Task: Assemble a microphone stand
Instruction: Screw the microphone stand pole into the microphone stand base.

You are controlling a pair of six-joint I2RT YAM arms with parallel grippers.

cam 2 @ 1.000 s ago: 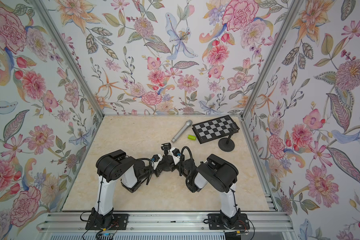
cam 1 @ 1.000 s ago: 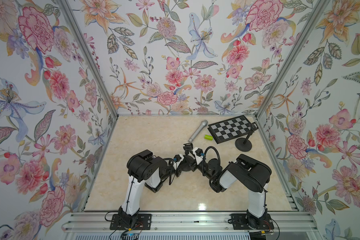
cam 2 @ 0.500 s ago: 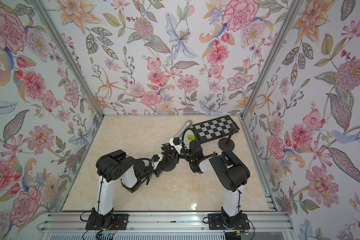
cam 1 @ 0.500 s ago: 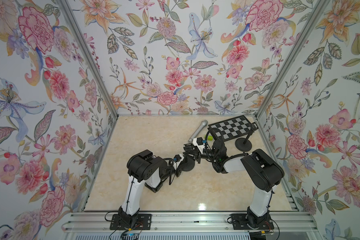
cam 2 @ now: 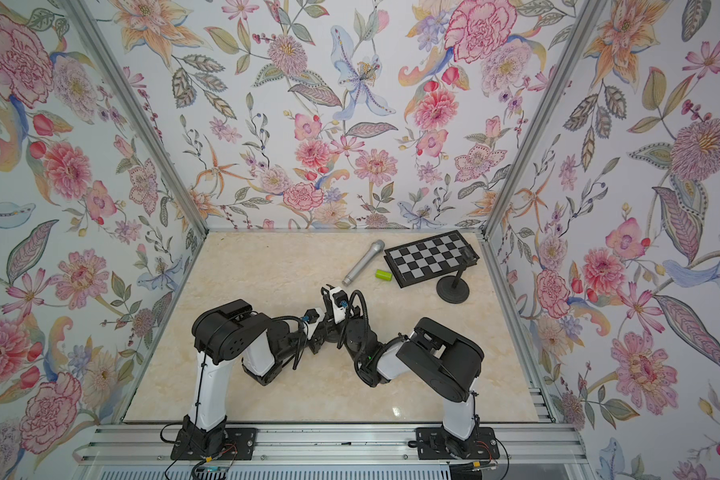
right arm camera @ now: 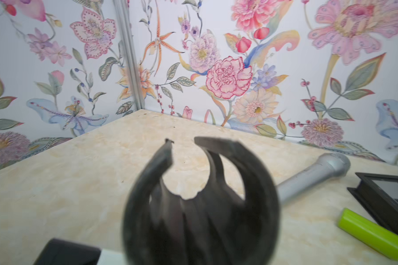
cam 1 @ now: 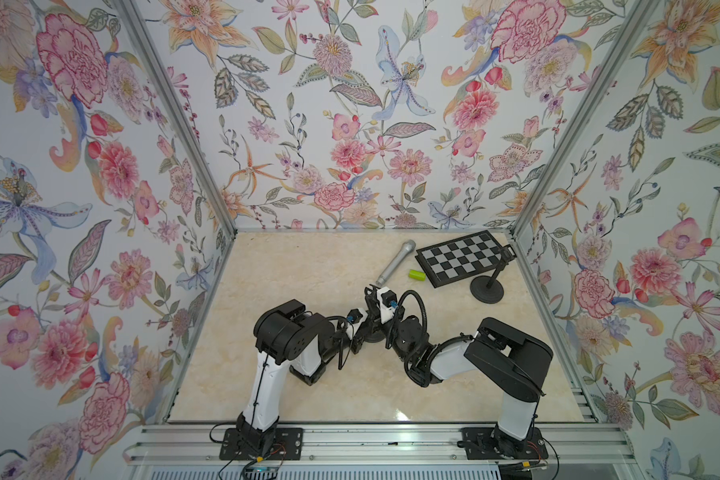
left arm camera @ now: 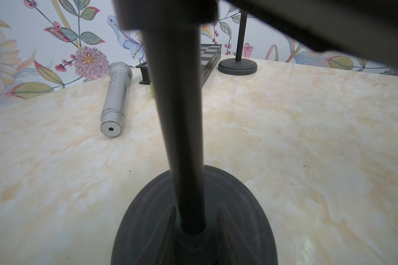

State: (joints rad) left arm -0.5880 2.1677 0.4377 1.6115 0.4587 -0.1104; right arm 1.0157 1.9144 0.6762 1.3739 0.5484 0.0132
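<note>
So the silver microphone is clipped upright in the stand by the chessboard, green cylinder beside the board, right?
No: the silver microphone lies flat on the table, outside the stand by the chessboard, as both top views show. The green cylinder lies beside the board.

A brushed, silvery metal sheen is shown by the microphone, a glossy marble-patterned finish by the table top, a matt black surface by the stand pole, its faintly ridged round base and the clip, and smooth plastic by the green cylinder.
</note>
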